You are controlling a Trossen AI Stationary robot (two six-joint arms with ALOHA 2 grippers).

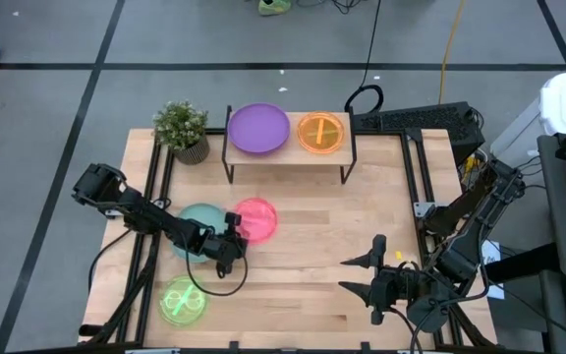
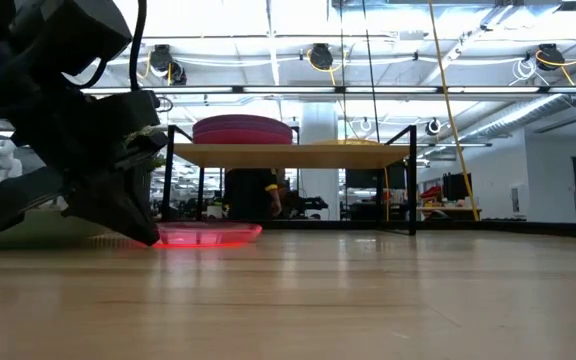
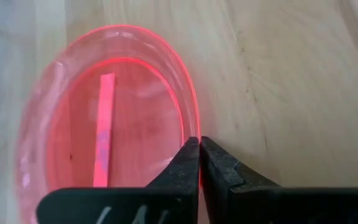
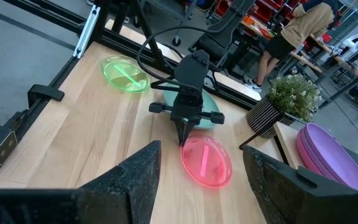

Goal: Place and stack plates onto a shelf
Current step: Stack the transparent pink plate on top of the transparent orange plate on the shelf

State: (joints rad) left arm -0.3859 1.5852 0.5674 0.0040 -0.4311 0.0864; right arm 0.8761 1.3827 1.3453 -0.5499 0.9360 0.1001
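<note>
A translucent pink plate (image 1: 257, 218) lies flat on the tabletop; it also shows in the low view (image 2: 211, 235). My left gripper (image 1: 234, 239) stands at its rim, shut on it. A teal plate (image 1: 197, 218) sits partly under the left arm, and a lime-green plate (image 1: 182, 300) lies near the table's near-left corner. The shelf (image 1: 288, 154) at the far edge carries a stack of purple plates (image 1: 258, 129) and an orange plate (image 1: 321, 132). My right gripper (image 1: 345, 274) waits open over the near right of the table, touching nothing. My left gripper (image 3: 199, 149) pinches the pink plate's rim (image 3: 193, 127) between its two fingertips, on the side toward the table's left and near edges. The fingers (image 4: 182, 134) come from above, pointing down. The plate (image 4: 207, 162) lies flat on the table.
A potted plant (image 1: 183, 128) stands beside the shelf's left end. Black rails (image 1: 416, 177) run along the table's left and right sides. Bare wood (image 1: 332, 221) lies between the pink plate and the right arm. A person (image 4: 294, 28) stands in the room beyond.
</note>
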